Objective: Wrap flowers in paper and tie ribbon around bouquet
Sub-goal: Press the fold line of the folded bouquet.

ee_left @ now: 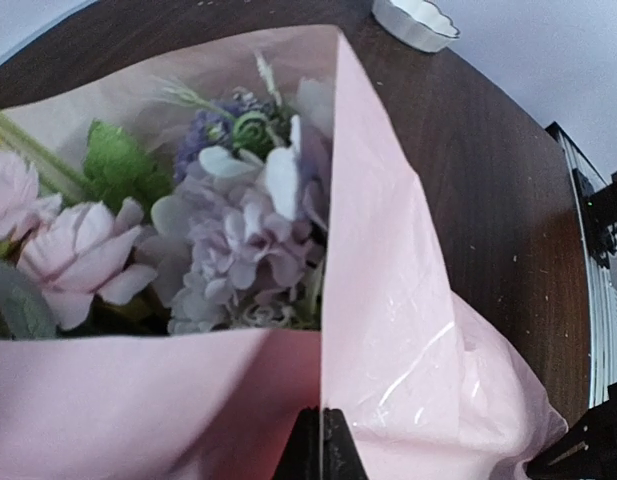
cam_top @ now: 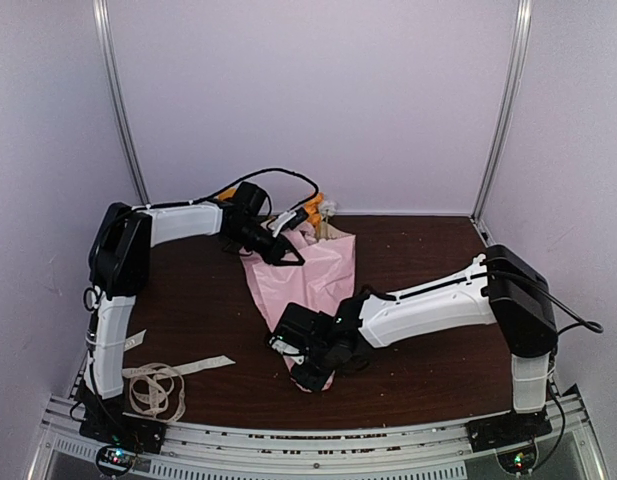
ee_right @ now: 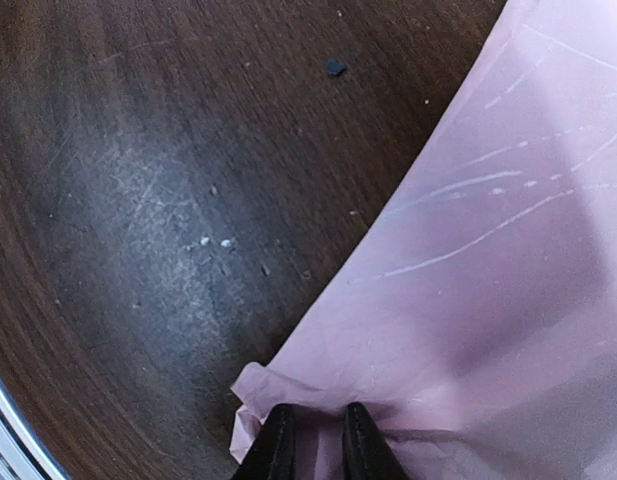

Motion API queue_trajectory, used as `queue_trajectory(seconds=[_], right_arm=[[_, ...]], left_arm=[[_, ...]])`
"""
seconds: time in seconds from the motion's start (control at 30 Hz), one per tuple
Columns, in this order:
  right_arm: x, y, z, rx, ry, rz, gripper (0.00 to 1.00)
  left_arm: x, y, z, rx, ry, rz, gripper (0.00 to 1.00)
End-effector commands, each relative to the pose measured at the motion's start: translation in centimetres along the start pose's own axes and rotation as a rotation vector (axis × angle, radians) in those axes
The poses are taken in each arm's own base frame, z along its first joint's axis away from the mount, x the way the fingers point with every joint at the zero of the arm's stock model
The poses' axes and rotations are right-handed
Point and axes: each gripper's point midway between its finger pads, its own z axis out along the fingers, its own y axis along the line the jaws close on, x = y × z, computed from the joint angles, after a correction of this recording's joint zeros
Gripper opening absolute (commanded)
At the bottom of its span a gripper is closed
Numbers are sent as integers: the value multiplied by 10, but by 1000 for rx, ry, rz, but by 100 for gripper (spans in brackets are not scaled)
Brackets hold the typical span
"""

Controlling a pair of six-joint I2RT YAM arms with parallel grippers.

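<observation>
The bouquet (cam_top: pixel 310 272) lies on the dark table as a cone of pale pink paper (ee_left: pixel 408 300), narrow end toward the arms. Orange blooms (cam_top: pixel 310 211) poke out of its far, wide end. Inside the wide end, lilac and pink flowers (ee_left: pixel 238 240) with green leaves show. My left gripper (ee_left: pixel 322 430) is shut on an upright edge of the paper at the wide end (cam_top: pixel 288 254). My right gripper (ee_right: pixel 319 430) pinches the crumpled narrow tip of the paper (ee_right: pixel 468 280) between its fingers (cam_top: pixel 313 378). The cream ribbon (cam_top: pixel 156 385) lies loosely coiled at the near left, apart from both grippers.
A small white scalloped dish (ee_left: pixel 416 20) stands to the right of the bouquet near the right wall. Metal frame posts (cam_top: pixel 121 100) rise at the back corners. A ridged metal rail (cam_top: pixel 318 440) runs along the table's near edge. White specks (ee_right: pixel 213 242) dot the wood beside the paper tip.
</observation>
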Motion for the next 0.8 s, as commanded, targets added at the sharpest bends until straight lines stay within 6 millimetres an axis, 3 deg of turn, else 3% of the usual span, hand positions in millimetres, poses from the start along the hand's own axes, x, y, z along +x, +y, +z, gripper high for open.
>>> queue_trajectory(seconds=[0.0, 0.3, 0.4, 0.5, 0.57, 0.63, 0.77], right_arm=[[56, -7, 21, 68, 200, -55, 16], [50, -6, 12, 64, 181, -49, 18], [25, -6, -11, 56, 85, -11, 24], [-13, -13, -52, 2, -84, 93, 35], [-31, -28, -74, -36, -186, 203, 46], [-40, -56, -89, -64, -267, 362, 55], [-26, -116, -83, -142, -309, 719, 72]], left_arm=[[-34, 40, -30, -163, -132, -10, 0], [14, 72, -9, -271, -34, -76, 0], [20, 76, -6, -284, -24, -79, 0], [25, 75, -3, -275, -26, -80, 0], [27, 74, -2, -267, -26, -80, 0], [30, 74, 0, -261, -25, -82, 0], [32, 72, 1, -253, -23, -80, 0]])
